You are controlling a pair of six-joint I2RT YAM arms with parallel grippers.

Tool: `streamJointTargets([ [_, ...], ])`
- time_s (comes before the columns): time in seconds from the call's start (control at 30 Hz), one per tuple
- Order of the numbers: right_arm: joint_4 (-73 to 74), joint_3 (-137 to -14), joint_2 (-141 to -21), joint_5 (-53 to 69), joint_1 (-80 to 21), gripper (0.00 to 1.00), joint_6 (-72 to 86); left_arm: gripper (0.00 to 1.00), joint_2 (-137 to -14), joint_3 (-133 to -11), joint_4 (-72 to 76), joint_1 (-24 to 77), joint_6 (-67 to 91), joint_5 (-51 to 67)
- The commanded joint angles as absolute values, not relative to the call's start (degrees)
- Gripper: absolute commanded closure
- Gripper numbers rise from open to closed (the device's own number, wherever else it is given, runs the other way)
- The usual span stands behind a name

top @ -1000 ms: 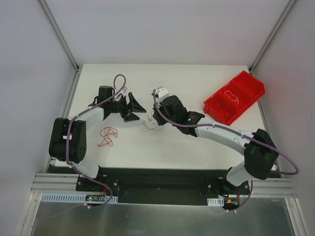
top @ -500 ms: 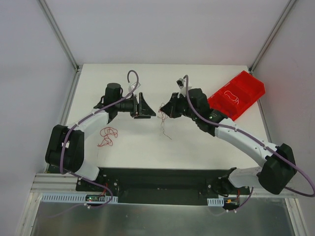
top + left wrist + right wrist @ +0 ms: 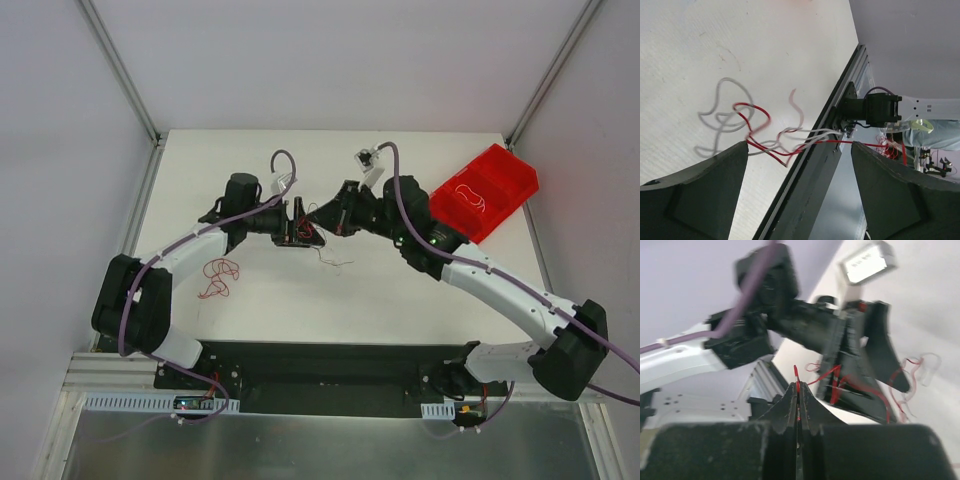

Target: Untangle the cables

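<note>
A tangle of thin red and whitish cables hangs just above the table middle between my two grippers. My right gripper is shut on a red cable; its red tip sticks out above the closed jaws. My left gripper faces it, almost touching. In the left wrist view the left gripper is open wide, and red and whitish cables stretch across the gap between its fingers. A separate small red cable bunch lies on the table to the left.
A red compartment tray with a whitish cable in it sits at the back right, close behind the right arm. The table's metal edge rail shows in the left wrist view.
The right gripper has lifted the tangle off the table and moved up. The left gripper has moved right to meet it. The two grippers now nearly touch.
</note>
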State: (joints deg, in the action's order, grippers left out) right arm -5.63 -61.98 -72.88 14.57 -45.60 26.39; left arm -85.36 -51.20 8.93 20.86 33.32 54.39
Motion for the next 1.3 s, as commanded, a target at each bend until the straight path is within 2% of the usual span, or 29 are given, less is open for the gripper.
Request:
streamJointTargets([
  [0.0, -10.2, -69.4, -72.2, 16.8, -47.1, 0.99, 29.2, 0.23, -88.1, -54.7, 3.1, 20.7, 31.1, 52.6],
  [0.1, -8.6, -73.0, -70.8, 16.6, -47.1, 0.99, 28.7, 0.4, -92.5, -55.6, -2.3, 18.6, 32.7, 51.1],
  [0.2, -7.3, -76.3, -68.8, 16.5, -47.2, 0.99, 28.5, 0.46, -94.5, -55.2, -2.2, 15.0, 35.2, 51.2],
  [0.4, -3.4, -83.8, -65.5, 14.8, -47.1, 1.0, 25.1, 0.5, -93.2, -53.9, -3.2, 11.0, 35.2, 47.6],
  [0.93, 5.2, -103.4, -68.0, 11.1, -46.6, 1.0, 15.5, 0.51, -92.9, -55.6, -6.0, 8.8, 33.7, 46.3],
  [1.0, 6.8, -102.5, -67.9, 10.1, -46.6, 1.0, 15.1, 0.5, -91.2, -55.7, -5.2, 8.7, 33.0, 46.7],
  [1.27, 2.3, -82.8, -61.3, 6.8, -46.6, 1.0, 16.9, 0.29, -80.6, -54.3, 1.2, 9.8, 29.4, 49.6],
])
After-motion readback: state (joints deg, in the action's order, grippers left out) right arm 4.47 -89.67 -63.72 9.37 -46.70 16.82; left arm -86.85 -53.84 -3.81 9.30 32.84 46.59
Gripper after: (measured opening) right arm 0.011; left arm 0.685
